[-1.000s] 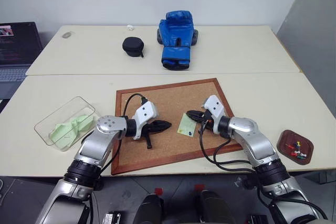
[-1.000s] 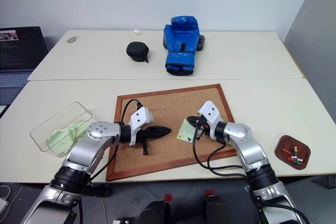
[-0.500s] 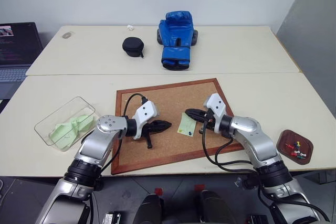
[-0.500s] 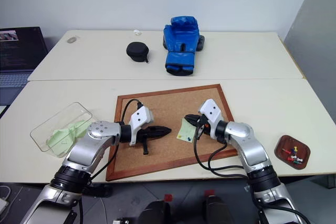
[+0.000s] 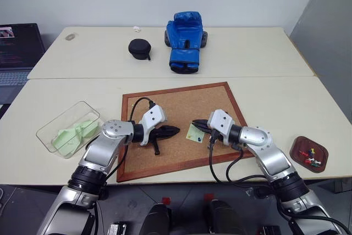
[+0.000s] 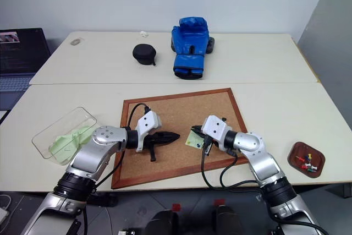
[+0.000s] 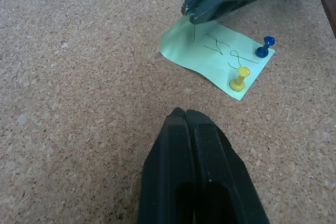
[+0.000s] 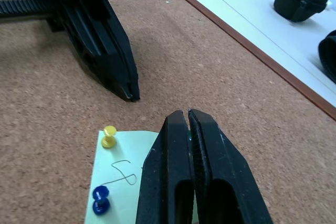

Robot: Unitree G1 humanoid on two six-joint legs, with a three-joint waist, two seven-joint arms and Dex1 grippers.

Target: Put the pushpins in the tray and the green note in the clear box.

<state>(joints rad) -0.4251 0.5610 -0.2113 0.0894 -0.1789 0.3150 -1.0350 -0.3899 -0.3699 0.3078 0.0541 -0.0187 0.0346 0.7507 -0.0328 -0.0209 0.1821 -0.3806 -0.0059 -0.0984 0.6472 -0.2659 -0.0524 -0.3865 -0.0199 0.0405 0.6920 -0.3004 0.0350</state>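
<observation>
**Right gripper pinching at a corner of the pinned green note**

The green note (image 7: 214, 51) lies flat on the corkboard (image 5: 181, 103), towards the board's right half. Two pushpins fasten it: a yellow pin (image 7: 239, 76) and a blue pin (image 7: 265, 46), side by side along one short edge. The right gripper (image 7: 191, 13) has its fingers pressed together at the opposite corner of the note, tips at the paper; whether they have hold of a pin or of the paper itself cannot be told. The left gripper (image 5: 175, 131) is closed and empty, resting low over bare cork beside the note, pointing at it.

The tray (image 5: 309, 153) sits near the table's front right edge and already holds several pins. The clear box (image 5: 70, 128) stands off the board's left side, with crumpled green paper (image 5: 72, 134) inside.

Judged from this, the note cannot yet come free. Each remaining pin wants a straight pull by its head, while the paper is kept from tearing.
</observation>
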